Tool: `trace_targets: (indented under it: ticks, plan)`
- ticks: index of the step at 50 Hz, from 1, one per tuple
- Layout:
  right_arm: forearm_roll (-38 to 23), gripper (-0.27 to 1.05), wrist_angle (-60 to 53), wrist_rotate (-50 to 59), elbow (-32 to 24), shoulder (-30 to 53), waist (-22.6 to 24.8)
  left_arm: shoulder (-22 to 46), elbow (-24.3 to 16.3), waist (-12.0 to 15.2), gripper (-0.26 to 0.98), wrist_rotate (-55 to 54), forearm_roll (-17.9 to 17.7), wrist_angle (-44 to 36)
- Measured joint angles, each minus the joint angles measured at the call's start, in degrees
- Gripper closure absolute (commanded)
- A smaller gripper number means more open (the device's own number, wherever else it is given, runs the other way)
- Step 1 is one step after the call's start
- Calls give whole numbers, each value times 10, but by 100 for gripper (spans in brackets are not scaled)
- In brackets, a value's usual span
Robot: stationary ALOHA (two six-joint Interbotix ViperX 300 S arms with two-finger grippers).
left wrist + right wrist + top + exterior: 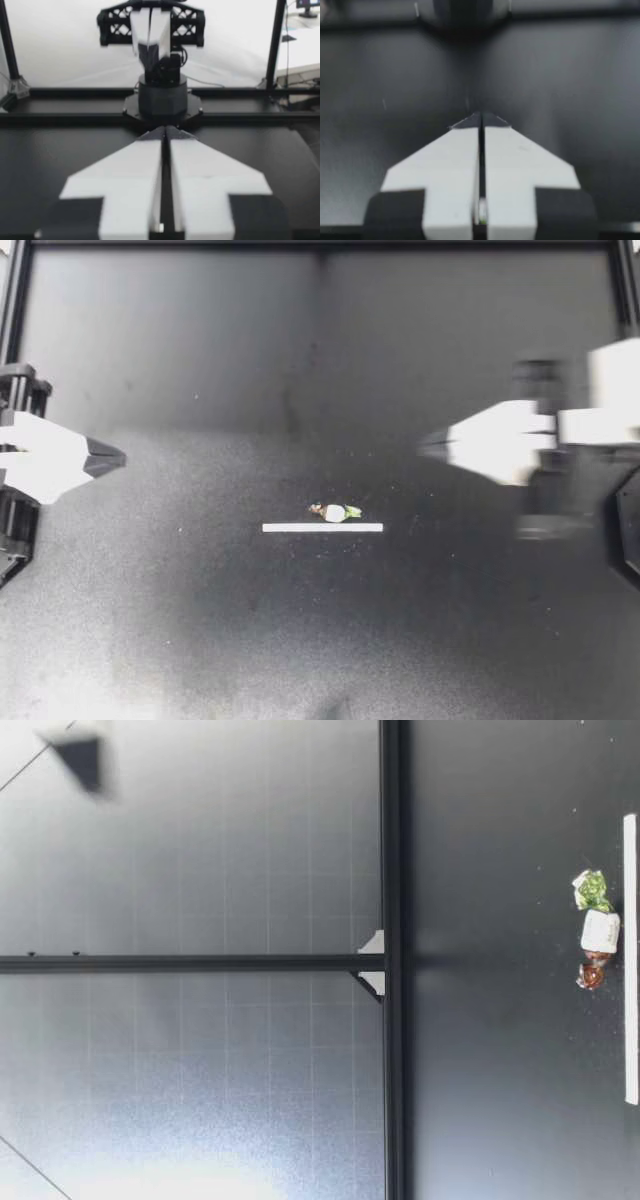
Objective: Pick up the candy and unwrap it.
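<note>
Just beside the white strip (pixel 322 528), the wrapped candy (pixel 334 512) is seen lying flat on the black table (pixel 200 620), parallel to the strip. Well apart from the strip, the left gripper (pixel 118 457) is held to one side, jaws pressed together. The right gripper (pixel 425 445), blurred, is held to the other side, jaws likewise together.

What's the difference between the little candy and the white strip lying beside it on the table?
The white strip is long, thin and flat; the candy is much shorter and lumpy. The strip is plain white; the candy has a white middle with one green twisted end and one brownish end. Both lie on the black table, side by side, running the same way.
</note>
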Motion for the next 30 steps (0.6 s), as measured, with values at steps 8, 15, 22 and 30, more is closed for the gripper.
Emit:
trace_targets:
  ticks: [8,15,22,30]
  plan:
    - [-1,87,76,3,-46,79,-1,3,1,0,83,0,0,0]
    - [-1,76,141,1,-85,149,-2,4,1,0,83,0,1,1]
    - [-1,54,179,0,-114,209,-1,3,1,0,83,0,1,0]
    - [-1,25,194,2,-134,256,-2,3,1,0,83,0,1,0]
